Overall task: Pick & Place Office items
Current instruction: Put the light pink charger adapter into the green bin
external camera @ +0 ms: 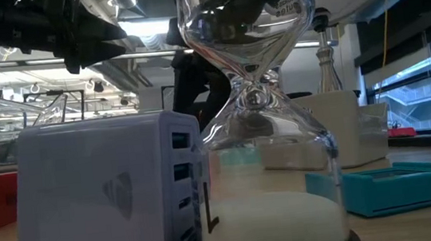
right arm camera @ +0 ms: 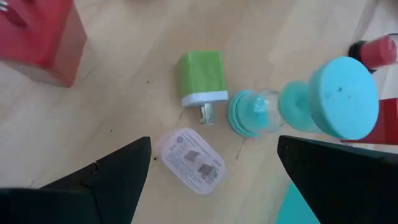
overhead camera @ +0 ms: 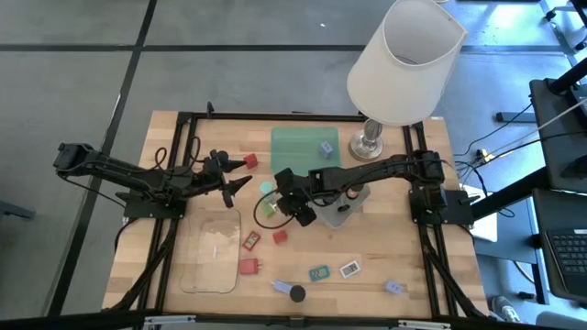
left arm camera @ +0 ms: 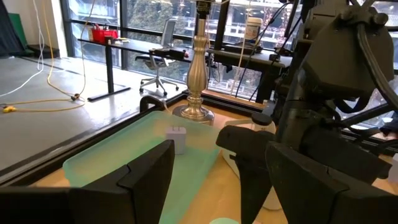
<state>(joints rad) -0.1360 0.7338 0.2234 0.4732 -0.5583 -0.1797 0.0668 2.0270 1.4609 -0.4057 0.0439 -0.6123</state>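
Left arm: its left pincer [overhead camera: 240, 174] hangs over the left-middle of the bench [overhead camera: 385, 261], fingers apart and holding nothing; it looks to be waiting.
Clear tray: the clear tray [overhead camera: 211, 252] lies on the near-left part of the bench, with red blocks [overhead camera: 249, 241] just beside its right edge.
Right pincer: the right pincer [right arm camera: 211, 165] hovers over the centre of the bench, fingers spread wide, nothing between them.
Candidates under it: in the right wrist view a green plug adapter [right arm camera: 200, 79], a pale pink labelled block [right arm camera: 189, 160] and a teal hourglass [right arm camera: 305, 102] standing upright sit close together on the wood.
Step in hand: probably lining up a pick from this cluster; which piece is meant cannot be told.
How to do it well: centre the open fingers over one item only, turn the wrist so the fingers span its narrow sides, and come straight down. The adapter nearly touches the hourglass, so approach from the free sides to avoid nudging it.
Handling guess: the hourglass would likely tip over if bumped; the labelled block looks thick enough to pinch.
Green tray: the green tray [overhead camera: 293, 147] at the far middle already holds a pale blue-grey piece [overhead camera: 326, 148].
Near edge: a teal card [overhead camera: 319, 273], a white labelled card [overhead camera: 349, 269] and a black-ended hourglass remain loose.
Lamp: the white-shaded lamp [overhead camera: 404, 60] stands at the far right.
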